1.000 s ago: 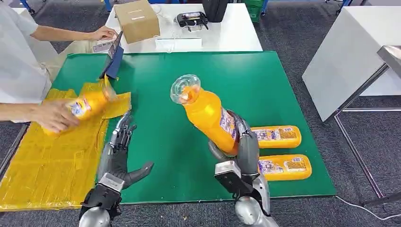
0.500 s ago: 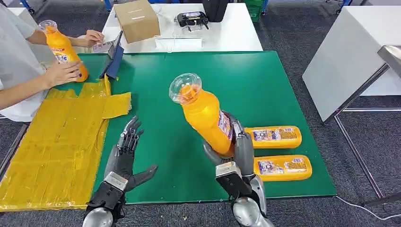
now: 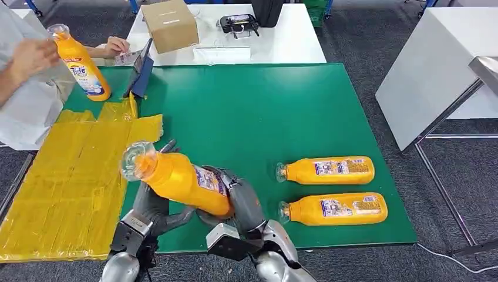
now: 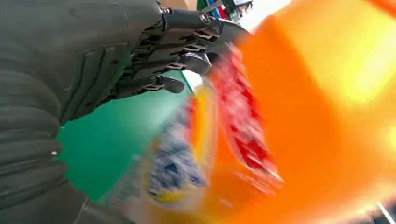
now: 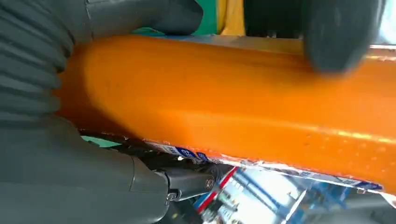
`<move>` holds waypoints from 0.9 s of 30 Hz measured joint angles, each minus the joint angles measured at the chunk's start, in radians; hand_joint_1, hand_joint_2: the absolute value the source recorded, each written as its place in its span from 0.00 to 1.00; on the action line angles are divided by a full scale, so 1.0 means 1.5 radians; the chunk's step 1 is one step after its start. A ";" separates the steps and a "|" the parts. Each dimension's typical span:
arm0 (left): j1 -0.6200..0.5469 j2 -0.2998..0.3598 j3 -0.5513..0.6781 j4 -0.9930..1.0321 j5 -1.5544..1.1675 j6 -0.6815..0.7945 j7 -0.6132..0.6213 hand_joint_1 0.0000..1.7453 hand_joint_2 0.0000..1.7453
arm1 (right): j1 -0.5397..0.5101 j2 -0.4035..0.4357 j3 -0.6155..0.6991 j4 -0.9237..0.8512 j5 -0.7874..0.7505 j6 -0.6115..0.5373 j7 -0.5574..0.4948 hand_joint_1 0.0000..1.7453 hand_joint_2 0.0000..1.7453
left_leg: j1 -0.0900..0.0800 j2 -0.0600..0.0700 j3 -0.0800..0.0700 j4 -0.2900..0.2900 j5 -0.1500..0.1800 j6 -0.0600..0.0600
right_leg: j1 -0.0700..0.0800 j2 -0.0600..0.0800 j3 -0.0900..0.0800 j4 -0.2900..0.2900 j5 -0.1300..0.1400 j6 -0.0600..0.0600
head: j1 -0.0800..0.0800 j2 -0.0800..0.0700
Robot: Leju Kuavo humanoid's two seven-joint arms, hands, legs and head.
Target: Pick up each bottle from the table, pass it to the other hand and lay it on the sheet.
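My right hand [image 3: 238, 198] grips an orange bottle [image 3: 182, 179] by its lower body and holds it tipped far to the left, clear cap [image 3: 138, 158] over the edge of the yellow sheet [image 3: 64, 188]. Just beneath the bottle lies my left hand [image 3: 150, 205], fingers spread and palm up; I cannot tell whether it touches. The left wrist view shows the left hand's fingers [image 4: 182, 51] stretched out beside the blurred bottle [image 4: 303, 116]. In the right wrist view the bottle [image 5: 233, 107] lies across my right hand [image 5: 51, 140]. Two more orange bottles [image 3: 329, 170] [image 3: 337, 208] lie on the green mat [image 3: 252, 111] at the right.
A person at the far left has a hand [image 3: 29, 56] by the neck of an upright orange bottle [image 3: 82, 64] on the mat's far left corner. Behind the mat, a white table holds a cardboard box [image 3: 170, 24] and a black device [image 3: 238, 24]. A white cabinet [image 3: 434, 64] stands at right.
My right hand has swung the bottle leftward and tipped it down over my left hand. The person has stood their bottle upright on the mat and shifted their hand toward its neck.
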 measured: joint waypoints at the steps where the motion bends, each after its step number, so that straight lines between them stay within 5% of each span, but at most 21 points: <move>1: -0.001 0.000 -0.001 0.002 0.005 -0.004 -0.001 0.00 1.00 | -0.007 0.000 0.010 0.009 0.000 0.004 0.000 1.00 1.00 | 0.000 0.000 0.000 0.000 0.000 0.000 | 0.000 0.000 0.000 0.000 0.000 0.000 | 0.000 0.000; 13: 0.001 0.006 -0.014 0.003 0.037 -0.027 -0.029 0.00 1.00 | -0.046 0.005 0.055 0.070 -0.008 0.017 0.007 1.00 1.00 | 0.000 0.000 0.000 0.000 0.000 0.000 | 0.000 0.000 -0.001 0.000 0.000 0.000 | 0.000 0.000; 14: 0.001 0.006 -0.015 0.003 0.036 -0.028 -0.031 1.00 1.00 | -0.047 0.005 0.055 0.072 -0.008 0.017 0.007 1.00 1.00 | 0.000 0.000 0.000 0.000 0.000 0.000 | 0.000 0.000 0.000 0.000 0.000 0.000 | 0.000 0.000; 27: 0.004 0.007 -0.016 0.003 0.033 -0.008 -0.049 1.00 1.00 | -0.050 0.008 0.058 0.082 -0.009 0.019 0.004 1.00 1.00 | 0.000 0.000 0.000 0.000 0.000 0.000 | 0.000 0.000 -0.001 0.000 0.000 0.000 | 0.000 0.000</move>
